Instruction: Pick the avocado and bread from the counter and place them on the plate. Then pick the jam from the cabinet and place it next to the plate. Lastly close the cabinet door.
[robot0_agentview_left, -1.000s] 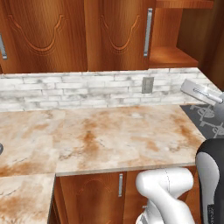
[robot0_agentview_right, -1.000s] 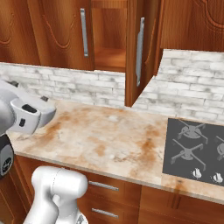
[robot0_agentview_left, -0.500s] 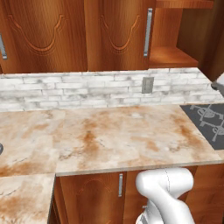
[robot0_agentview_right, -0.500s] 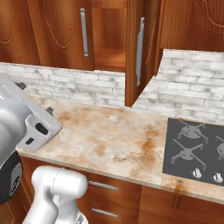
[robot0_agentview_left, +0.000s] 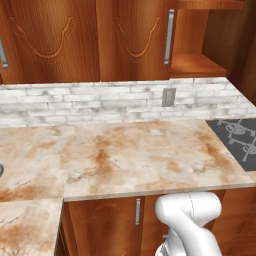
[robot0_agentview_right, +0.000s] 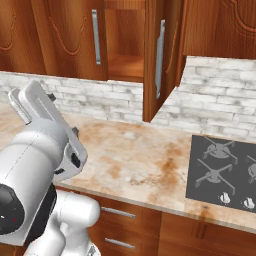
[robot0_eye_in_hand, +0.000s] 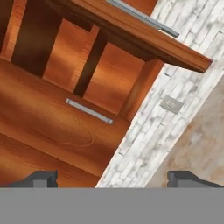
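Hand view, pincer (robot0_eye_in_hand: 112, 179) wide open, holding nothing, cabinet (robot0_eye_in_hand: 109, 61) shelf bare, door (robot0_eye_in_hand: 144, 33) ajar

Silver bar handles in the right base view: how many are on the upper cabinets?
2. One handle is on the closed door left of the open cabinet; the other handle is on the open cabinet door. More may lie outside the frame.
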